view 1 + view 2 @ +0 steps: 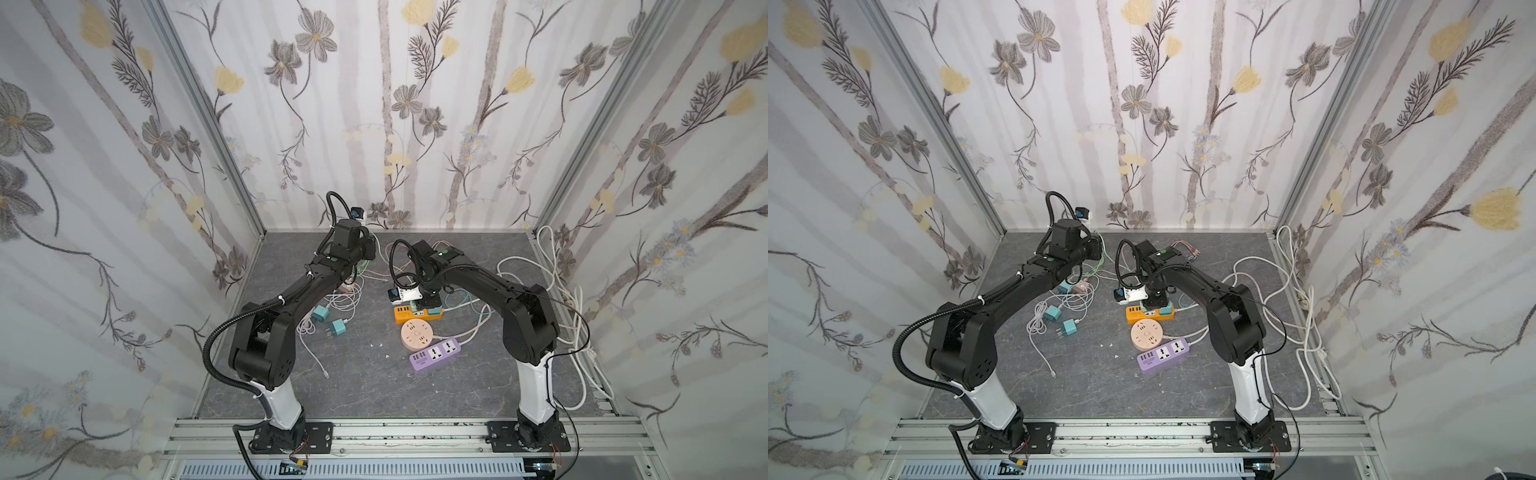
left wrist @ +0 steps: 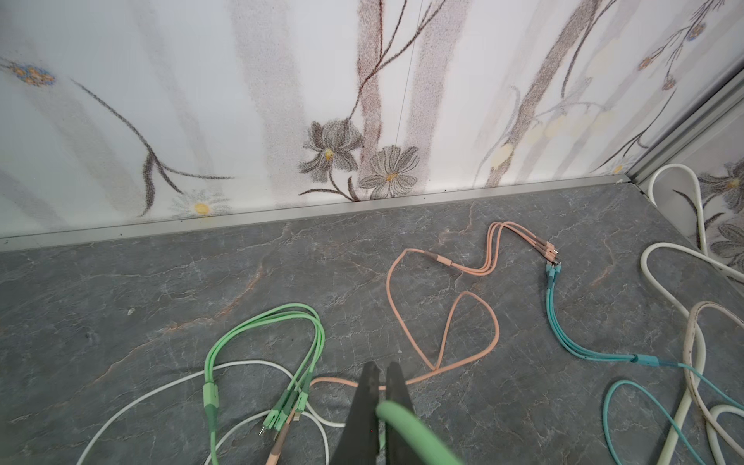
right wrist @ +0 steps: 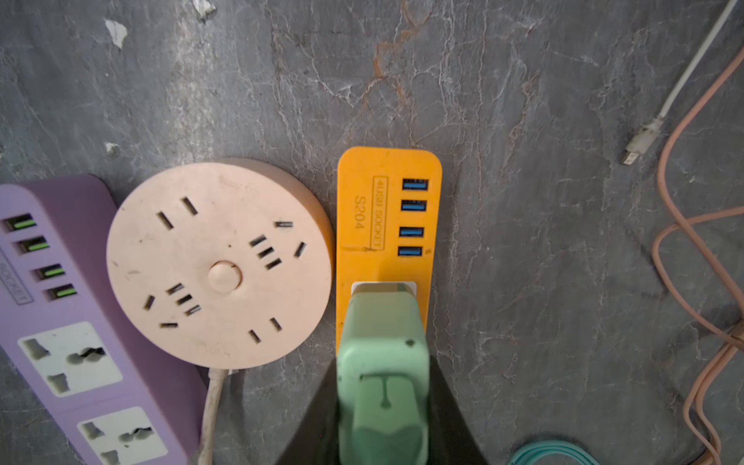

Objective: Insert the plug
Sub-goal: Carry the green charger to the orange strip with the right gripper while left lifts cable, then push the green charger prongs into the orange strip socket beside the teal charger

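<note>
A mint-green plug (image 3: pixel 382 322) stands on the white socket face of the orange power strip (image 3: pixel 386 213), and its prongs are hidden. My right gripper (image 3: pixel 383 374) is shut on the plug, one black finger on each side. In both top views this gripper sits right over the orange strip (image 1: pixel 417 316) (image 1: pixel 1148 314) at the table's middle. My left gripper (image 2: pixel 382 368) is at the back of the table, well above the surface. It is shut on a thick green cable (image 2: pixel 406 426) that comes out from between its fingers.
A round pink socket (image 3: pixel 219 265) touches the orange strip, with a purple power strip (image 3: pixel 80 322) beside it. Two teal adapters (image 1: pixel 320 312) (image 1: pixel 337 329) and white leads lie front left. Pink (image 2: pixel 443 342), teal (image 2: pixel 563 322) and green multi-head cables sprawl at the back. Thick white cords (image 1: pixel 573 316) pile along the right wall.
</note>
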Available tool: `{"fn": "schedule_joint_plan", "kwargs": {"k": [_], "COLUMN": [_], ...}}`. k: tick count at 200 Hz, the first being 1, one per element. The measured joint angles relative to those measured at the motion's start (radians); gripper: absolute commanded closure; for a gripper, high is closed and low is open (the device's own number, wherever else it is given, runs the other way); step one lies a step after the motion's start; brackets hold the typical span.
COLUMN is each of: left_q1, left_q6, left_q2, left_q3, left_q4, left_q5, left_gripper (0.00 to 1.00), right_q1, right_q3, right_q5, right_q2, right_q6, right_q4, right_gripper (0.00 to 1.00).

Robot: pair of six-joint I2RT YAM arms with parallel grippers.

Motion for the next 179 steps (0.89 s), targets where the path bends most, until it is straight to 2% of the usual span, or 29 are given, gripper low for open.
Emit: {"fn": "schedule_joint_plan", "kwargs": {"k": [179], "left_q1": [0.000], "left_q6": [0.013], "left_q2": [-0.013], "left_q3": [-0.034], "left_q4": [0.028], "left_q5": [0.009], "left_gripper": [1.00], "right_q1": [-0.006], "right_q3": [-0.018], "right_q5": [-0.034], "right_q2": [-0.012], "right_q6": [-0.010], "right_q4": [-0.036], "right_gripper": [1.00]}}
